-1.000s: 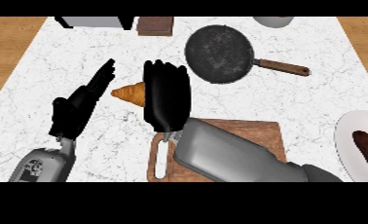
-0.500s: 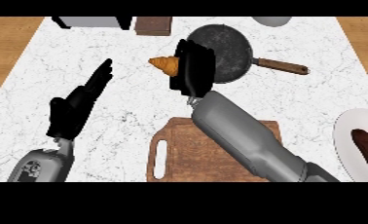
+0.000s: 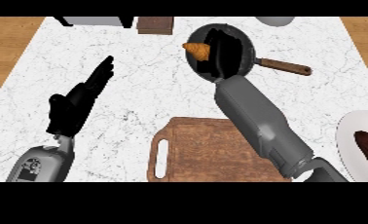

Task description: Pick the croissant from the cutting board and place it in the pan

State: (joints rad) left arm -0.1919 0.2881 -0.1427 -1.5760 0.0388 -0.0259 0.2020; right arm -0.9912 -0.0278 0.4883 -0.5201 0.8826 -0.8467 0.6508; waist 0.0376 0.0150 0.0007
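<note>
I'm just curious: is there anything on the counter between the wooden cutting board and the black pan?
In the head view, only the right forearm crosses between the cutting board and pan; the visible marble counter is bare.

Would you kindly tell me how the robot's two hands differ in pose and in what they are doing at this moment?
The right hand reaches far over the pan, while the left hand sits at the left over the bare counter. The right hand is curled on the croissant; the left hand holds nothing, fingers straight. Both are black hands on grey forearms.

Right hand curled, arm outstretched; left hand rests open.
</note>
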